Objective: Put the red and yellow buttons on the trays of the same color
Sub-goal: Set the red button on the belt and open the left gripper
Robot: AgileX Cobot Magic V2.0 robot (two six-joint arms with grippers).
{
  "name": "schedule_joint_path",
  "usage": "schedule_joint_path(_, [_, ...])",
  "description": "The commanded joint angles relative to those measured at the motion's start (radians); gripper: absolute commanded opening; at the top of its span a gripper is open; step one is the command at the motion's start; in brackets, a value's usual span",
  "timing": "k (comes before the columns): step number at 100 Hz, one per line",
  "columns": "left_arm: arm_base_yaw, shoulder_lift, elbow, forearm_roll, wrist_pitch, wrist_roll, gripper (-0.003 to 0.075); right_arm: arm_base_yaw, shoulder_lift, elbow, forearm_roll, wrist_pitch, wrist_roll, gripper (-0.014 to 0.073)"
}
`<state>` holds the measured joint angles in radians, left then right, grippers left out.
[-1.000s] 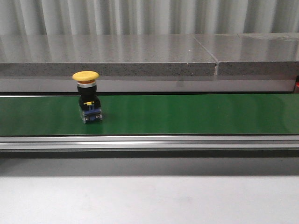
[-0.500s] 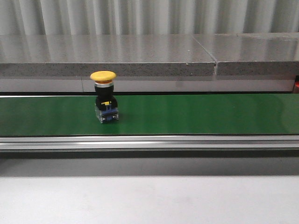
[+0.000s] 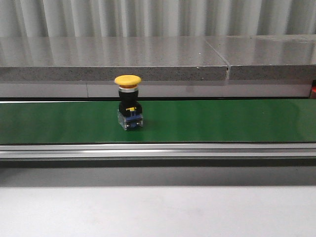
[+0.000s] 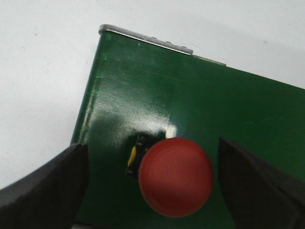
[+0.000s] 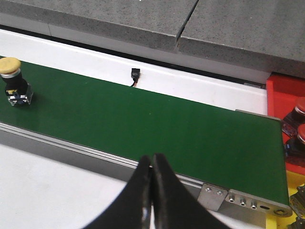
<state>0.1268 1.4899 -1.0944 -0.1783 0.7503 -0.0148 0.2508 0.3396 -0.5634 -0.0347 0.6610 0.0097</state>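
A yellow button (image 3: pixel 128 79) stands upright on the green conveyor belt (image 3: pixel 222 121), left of centre in the front view, its mushroom cap on top and its black and blue body resting on the belt. Behind the belt runs a grey stone ledge (image 3: pixel 148 57), and a pale tabletop (image 3: pixel 158 212) fills the bottom of that frame. No arm shows in the front view.

In the left wrist view a red button (image 4: pixel 175 176) sits on the belt in the lower middle of the frame, near the belt's metal end edge at the top. The left gripper (image 4: pixel 157 191) has its fingers (image 4: pixel 43 191) spread wide, one on each side of the red cap and clear of it (a gap shows on both sides).

In the right wrist view the right gripper (image 5: pixel 151 191) has its fingers pressed together at the bottom centre, holding nothing, above the belt's near rail. The yellow button appears at the far left of that frame. At the right edge a red tray (image 5: pixel 281 95) holds more red buttons (image 5: pixel 301 133), just past the belt's end.
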Motion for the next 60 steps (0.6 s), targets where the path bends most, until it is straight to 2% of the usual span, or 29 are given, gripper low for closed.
schedule_joint_path(1, [-0.027, -0.070, -0.030, -0.022, -0.050, 0.015, 0.0545, 0.001, 0.009, -0.027, -0.011, -0.069, -0.010, -0.0067])
schedule_joint_path(22, [-0.095, -0.156, -0.030, -0.022, -0.060, 0.092, 0.0545, 0.001, 0.009, -0.027, -0.011, -0.069, -0.010, -0.0067])
schedule_joint_path(38, [-0.140, -0.229, -0.030, -0.021, -0.054, 0.099, 0.0531, 0.001, 0.009, -0.027, -0.011, -0.069, -0.010, -0.0067])
schedule_joint_path(47, [-0.155, -0.272, -0.030, -0.021, -0.052, 0.108, 0.0454, 0.001, 0.009, -0.027, -0.011, -0.069, -0.010, -0.0067])
schedule_joint_path(60, [-0.167, -0.328, -0.030, -0.021, -0.052, 0.117, 0.0270, 0.001, 0.009, -0.027, -0.011, -0.069, -0.010, -0.0067])
